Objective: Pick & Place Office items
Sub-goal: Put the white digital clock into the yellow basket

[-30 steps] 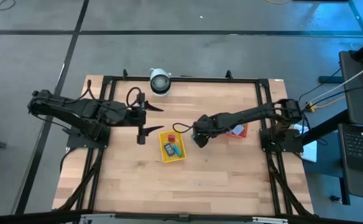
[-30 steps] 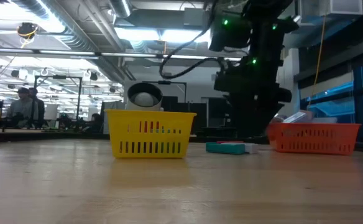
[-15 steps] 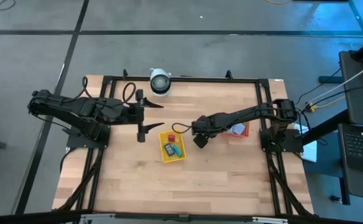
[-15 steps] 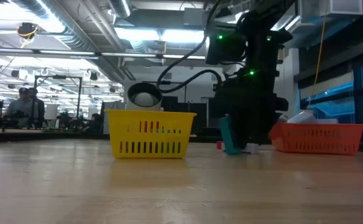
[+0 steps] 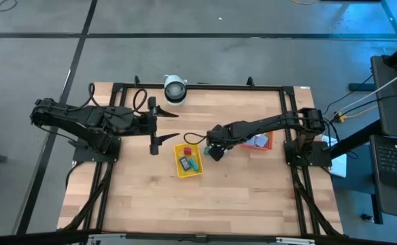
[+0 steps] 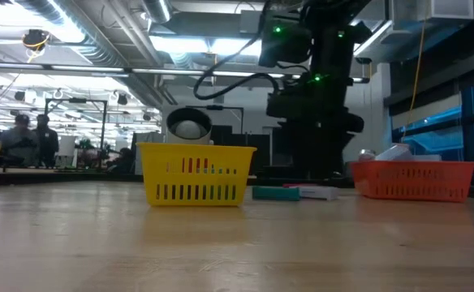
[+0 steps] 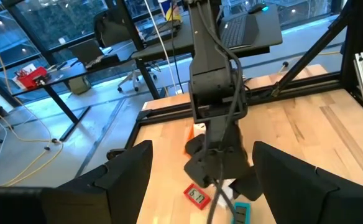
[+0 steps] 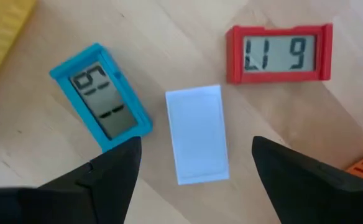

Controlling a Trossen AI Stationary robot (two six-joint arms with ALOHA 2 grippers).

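Right wrist view only: white block (image 8: 196, 134) between two clocks.

bare wood between yellow tray (image 5: 189, 161) & orange tray (image 5: 259, 142), 3 small items (image 8: 197, 134) there

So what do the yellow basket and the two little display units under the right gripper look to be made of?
Yellow basket: likely moulded plastic, matte, with slotted walls. Blue unit and red unit: seemingly plastic frames, smooth, around grey segment displays. Both lie flat on the wooden table.
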